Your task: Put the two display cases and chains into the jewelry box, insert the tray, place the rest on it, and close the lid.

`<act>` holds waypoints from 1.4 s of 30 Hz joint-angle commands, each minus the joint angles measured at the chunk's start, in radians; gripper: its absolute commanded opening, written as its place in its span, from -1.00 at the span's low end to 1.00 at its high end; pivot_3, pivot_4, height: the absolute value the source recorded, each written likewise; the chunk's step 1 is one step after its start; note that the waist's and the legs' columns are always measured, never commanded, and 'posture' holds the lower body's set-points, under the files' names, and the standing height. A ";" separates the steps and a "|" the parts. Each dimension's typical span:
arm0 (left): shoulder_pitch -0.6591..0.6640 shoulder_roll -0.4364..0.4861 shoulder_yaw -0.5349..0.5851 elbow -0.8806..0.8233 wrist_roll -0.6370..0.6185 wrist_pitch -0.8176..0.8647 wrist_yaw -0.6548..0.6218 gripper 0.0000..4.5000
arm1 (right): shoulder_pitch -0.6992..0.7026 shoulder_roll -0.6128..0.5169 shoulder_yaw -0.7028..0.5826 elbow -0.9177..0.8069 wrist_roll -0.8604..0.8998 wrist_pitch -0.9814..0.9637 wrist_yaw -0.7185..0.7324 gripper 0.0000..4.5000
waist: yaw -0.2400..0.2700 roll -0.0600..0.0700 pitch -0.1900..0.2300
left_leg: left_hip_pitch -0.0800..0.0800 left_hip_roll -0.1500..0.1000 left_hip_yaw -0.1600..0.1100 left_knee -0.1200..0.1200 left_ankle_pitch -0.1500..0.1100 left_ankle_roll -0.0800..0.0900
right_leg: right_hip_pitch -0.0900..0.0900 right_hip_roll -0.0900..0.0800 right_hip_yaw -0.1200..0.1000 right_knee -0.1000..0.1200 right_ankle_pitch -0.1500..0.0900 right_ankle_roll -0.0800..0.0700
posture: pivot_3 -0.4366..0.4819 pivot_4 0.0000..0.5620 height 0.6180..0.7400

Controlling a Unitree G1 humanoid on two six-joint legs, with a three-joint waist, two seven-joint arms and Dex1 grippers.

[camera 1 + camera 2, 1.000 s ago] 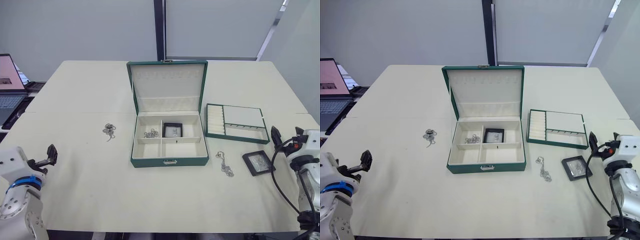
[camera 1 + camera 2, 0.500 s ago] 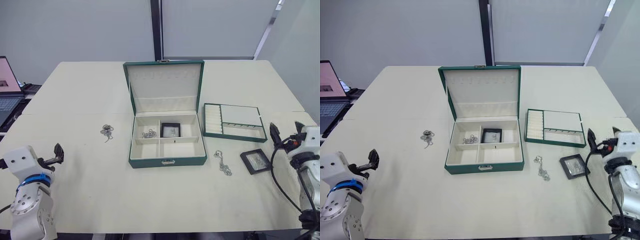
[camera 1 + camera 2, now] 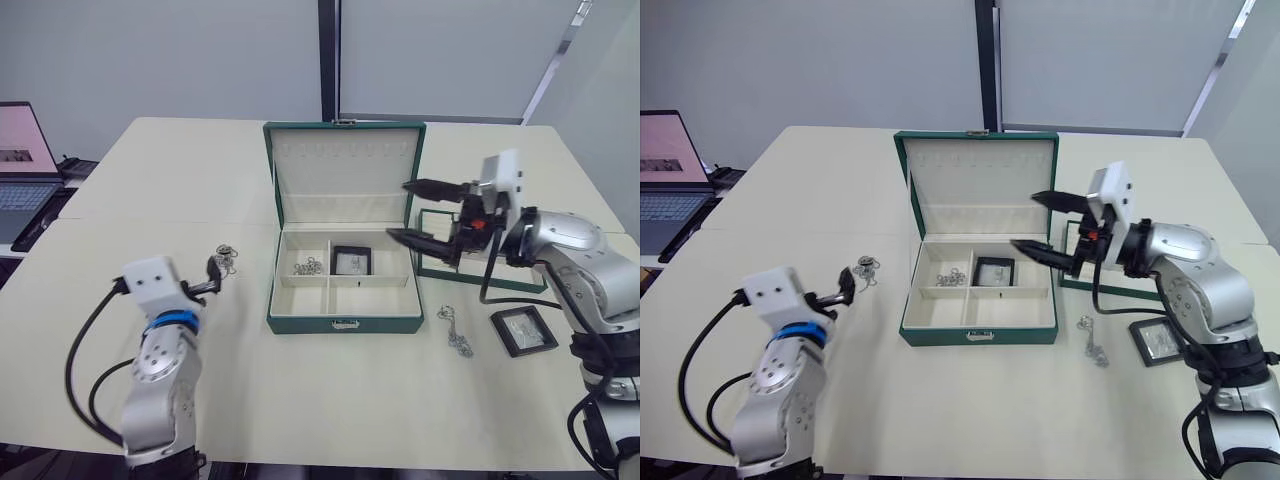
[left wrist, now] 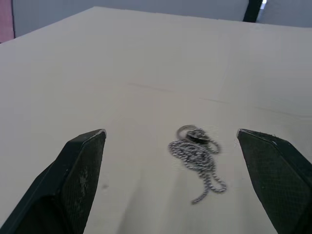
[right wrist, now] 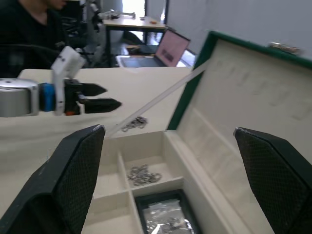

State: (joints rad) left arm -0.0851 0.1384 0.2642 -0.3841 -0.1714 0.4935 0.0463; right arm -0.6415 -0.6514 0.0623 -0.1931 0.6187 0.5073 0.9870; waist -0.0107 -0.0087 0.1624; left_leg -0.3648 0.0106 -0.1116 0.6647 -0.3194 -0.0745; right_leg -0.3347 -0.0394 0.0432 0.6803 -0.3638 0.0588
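the large dark green rectangular jewelry box (image 3: 345, 290) with cream lining sits in the middle of your pale table (image 3: 300, 400), its hinged green lid (image 3: 345, 175) standing upright at the back. in the box's rear row you have a small heap of thin silver chain (image 3: 307, 266) in the left compartment and a flat square black-framed display case (image 3: 351, 261) with a clear window in the right one; the two front compartments hold nothing.

your right gripper (image 3: 413, 211) hovers over the box's right edge with its two black fingers spread wide, holding nothing. behind it, partly hidden by the arm, the shallow green-rimmed tray (image 3: 500, 277) lies on the table just right of the box. nearer the front on that side, a second loose silver chain (image 3: 455, 334) lies close to the box's front right corner, and a second black-framed display case (image 3: 526, 331) lies beyond it, apart from the chain.

your left gripper (image 4: 185, 161) is low over the table to the left of the box, fingers wide apart and empty, with a third silver chain heap (image 4: 197, 153) lying on the table just ahead of them. an open laptop (image 3: 25, 150) sits at the far left, off the table.
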 commanded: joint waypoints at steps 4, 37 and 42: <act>-0.073 0.127 0.001 0.124 0.023 -0.005 -0.080 0.99 | -0.064 0.042 0.030 -0.032 -0.018 0.020 0.015 1.00 | -0.012 0.000 0.000 | 0.000 0.001 -0.001 -0.001 0.000 0.000 | -0.002 0.001 0.000 0.001 0.000 0.000 | -0.05 -0.47 1.00; -0.183 0.290 -0.035 0.524 -0.070 0.019 -0.406 0.99 | -0.070 0.092 -0.037 -0.132 0.018 0.120 -0.081 1.00 | -0.021 0.001 0.000 | 0.001 -0.003 -0.016 -0.001 0.000 -0.001 | -0.002 0.000 -0.002 0.001 0.000 0.000 | -0.05 -0.47 1.00; -0.180 0.289 -0.051 0.526 -0.052 0.030 -0.395 0.99 | -0.069 0.095 -0.038 -0.131 0.018 0.122 -0.081 1.00 | -0.019 0.001 0.000 | 0.001 -0.003 -0.016 -0.001 0.000 -0.001 | -0.002 0.000 -0.003 0.001 0.000 0.000 | -0.05 -0.47 1.00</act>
State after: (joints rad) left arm -0.2868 0.4365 0.2461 0.1238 -0.2359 0.4906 -0.3482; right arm -0.7046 -0.5527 0.0563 -0.2910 0.6179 0.6374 0.9109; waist -0.0300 -0.0076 0.1620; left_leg -0.3642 0.0075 -0.1279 0.6634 -0.3191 -0.0750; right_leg -0.3362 -0.0398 0.0407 0.6812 -0.3637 0.0587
